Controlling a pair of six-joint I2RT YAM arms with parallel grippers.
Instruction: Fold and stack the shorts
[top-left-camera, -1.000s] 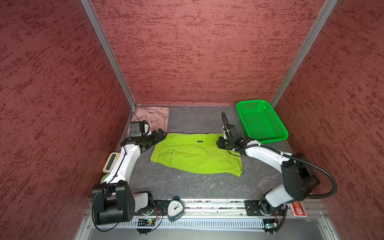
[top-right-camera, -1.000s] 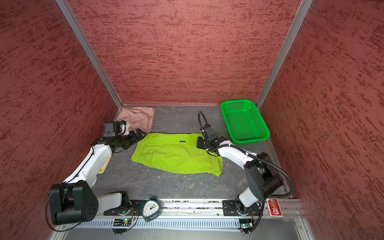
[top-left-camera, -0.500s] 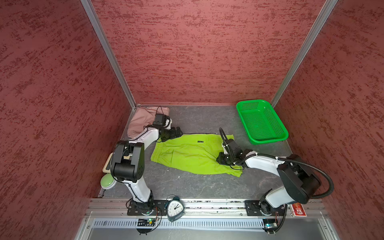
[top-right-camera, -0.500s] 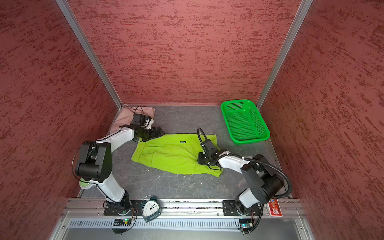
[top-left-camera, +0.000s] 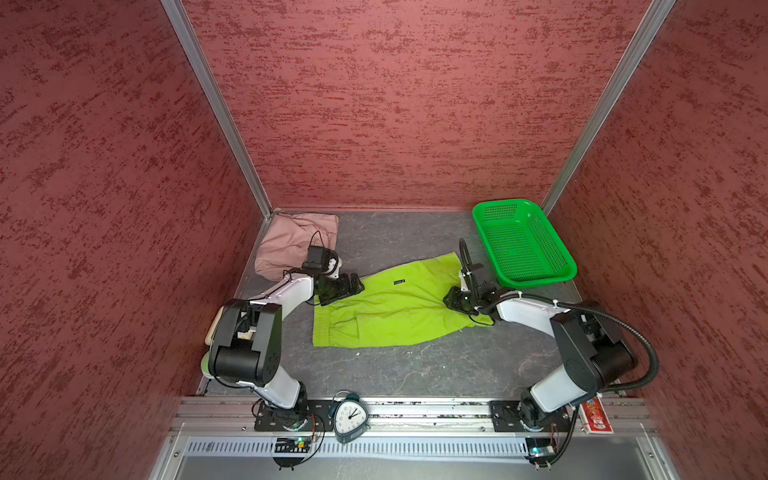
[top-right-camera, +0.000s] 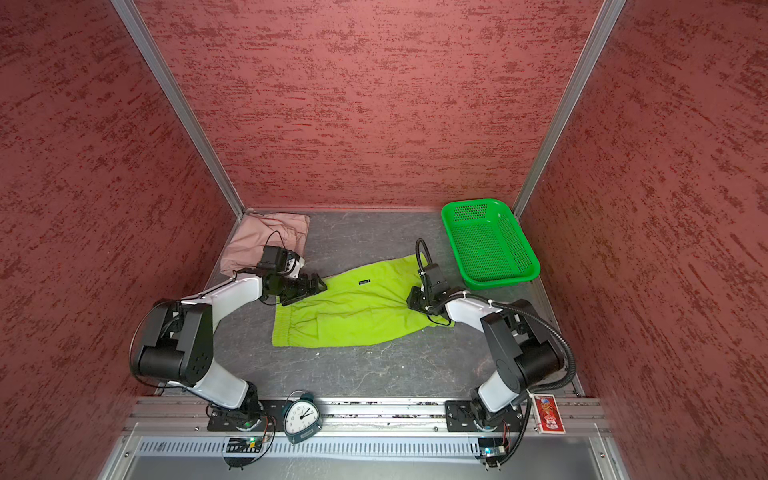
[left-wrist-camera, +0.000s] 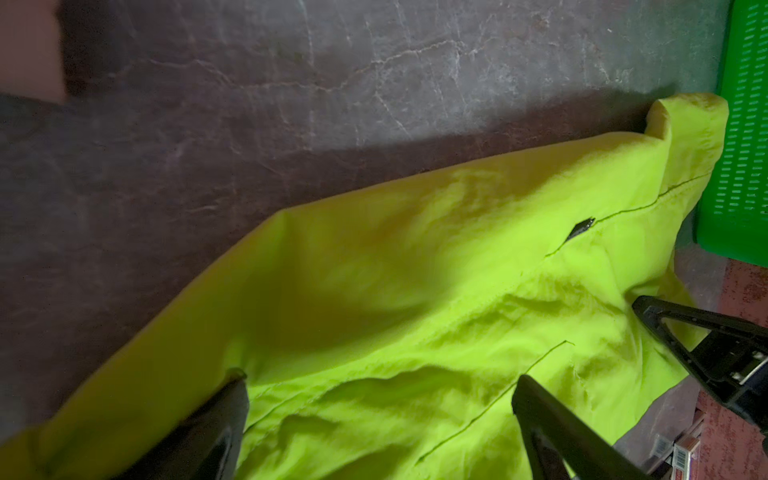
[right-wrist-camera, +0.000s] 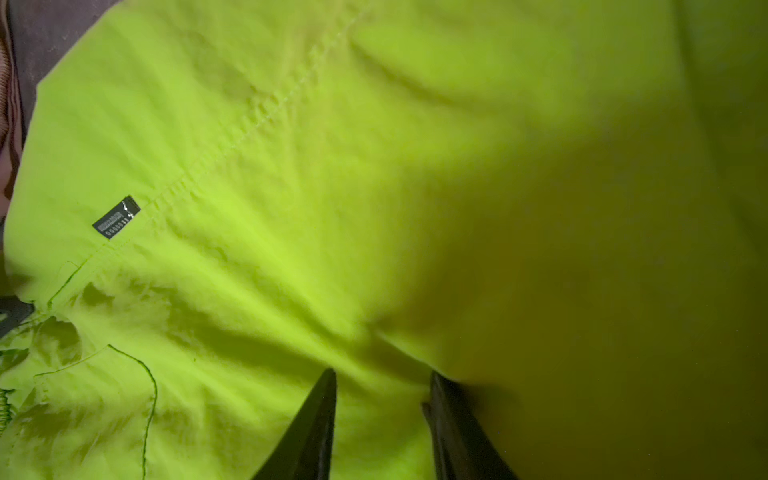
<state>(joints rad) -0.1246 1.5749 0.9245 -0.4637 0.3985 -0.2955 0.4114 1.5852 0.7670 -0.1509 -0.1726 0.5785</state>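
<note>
Enclosing everything, rough stippled red walls (top-left-camera: 415, 104) rise around a grey, marble-veined table mat (top-left-camera: 415, 365). Mid-mat lie the thin lime green cloth shorts (top-left-camera: 399, 311), spread almost flat, with the gathered waistband at their left end and creases pulling toward their right end. At the far right sits a bright green perforated plastic basket (top-left-camera: 552, 245), rectangular with sloping sides. Its near corner is just beside the lime pair. In the far left corner, the dusty pink cloth shorts (top-left-camera: 286, 241) sit in a soft rumpled heap. The left gripper (top-left-camera: 356, 287) hangs low over the lime pair's far left edge, black fingers spread wide and holding nothing. The right gripper (top-left-camera: 449, 300) sits on the puckered right end, its jaws partly apart with lime cloth between them; whether they pinch it cannot be told. A small round teal alarm clock (top-left-camera: 350, 417) stands on the front rail. A tiny black rectangular logo tag (top-left-camera: 398, 281) marks the lime fabric.
</note>
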